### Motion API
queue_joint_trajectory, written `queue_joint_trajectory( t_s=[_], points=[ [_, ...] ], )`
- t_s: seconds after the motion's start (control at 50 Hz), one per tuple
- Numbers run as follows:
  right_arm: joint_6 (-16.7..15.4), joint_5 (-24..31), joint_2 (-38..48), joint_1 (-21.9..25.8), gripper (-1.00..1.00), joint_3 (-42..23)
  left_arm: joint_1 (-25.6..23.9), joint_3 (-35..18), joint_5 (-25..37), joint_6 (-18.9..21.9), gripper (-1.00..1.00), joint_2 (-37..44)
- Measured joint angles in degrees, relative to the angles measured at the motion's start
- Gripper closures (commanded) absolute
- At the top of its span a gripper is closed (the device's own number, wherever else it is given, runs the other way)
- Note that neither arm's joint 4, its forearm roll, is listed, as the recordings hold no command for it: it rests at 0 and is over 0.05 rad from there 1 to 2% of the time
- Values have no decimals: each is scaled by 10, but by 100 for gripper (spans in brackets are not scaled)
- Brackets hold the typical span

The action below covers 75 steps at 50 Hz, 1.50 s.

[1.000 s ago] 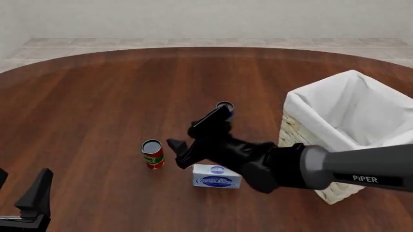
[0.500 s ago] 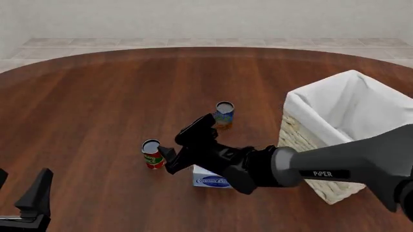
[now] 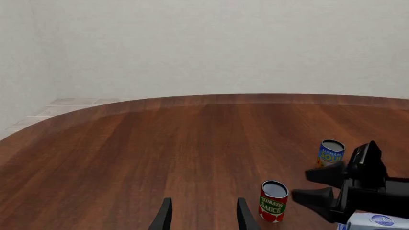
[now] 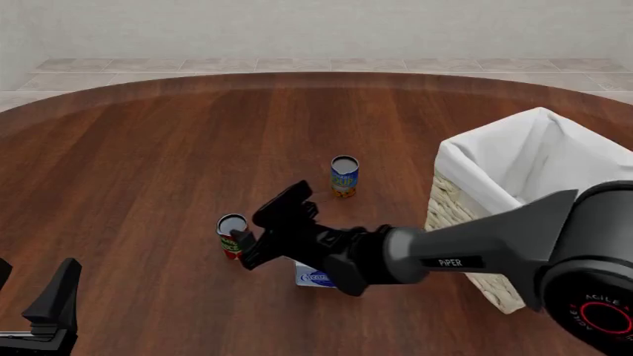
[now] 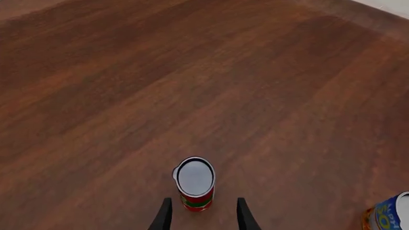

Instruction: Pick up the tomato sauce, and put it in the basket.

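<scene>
The tomato sauce (image 4: pixel 233 234), a small red-labelled can with a green band and grey top, stands upright on the wooden table. It also shows in the left wrist view (image 3: pixel 273 201) and the right wrist view (image 5: pixel 195 183). My right gripper (image 4: pixel 263 222) is open and empty, its fingers just right of the can. In its own view, the right gripper (image 5: pixel 203 214) has the can just ahead of the gap between the fingertips. The basket (image 4: pixel 465 200), pale wicker with white lining, stands at the right. My left gripper (image 4: pixel 47 308) is open and empty at the near left, far from the can.
A blue-and-orange can (image 4: pixel 345 175) stands behind the right arm, between the tomato sauce and the basket. A blue-white box (image 4: pixel 314 278) lies under the right arm, mostly hidden. The table's round far edge (image 4: pixel 316 74) meets a tiled floor.
My right gripper has moved left and lower, from over the blue-and-orange can to beside the tomato sauce. The blue-and-orange can is now uncovered. The left arm has not moved.
</scene>
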Motion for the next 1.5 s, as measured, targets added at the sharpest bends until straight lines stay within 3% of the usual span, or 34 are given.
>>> queue_joint_trajectory(
  t_s=[1.14, 1.16, 1.5],
  points=[
    [6, 29, 150, 8, -100, -139, 0, 0, 0, 0, -100, 0],
    [7, 28, 152, 9, 100, -139, 0, 0, 0, 0, -100, 0],
    [2, 18, 153, 13, 100, -136, 0, 0, 0, 0, -100, 0]
  ],
)
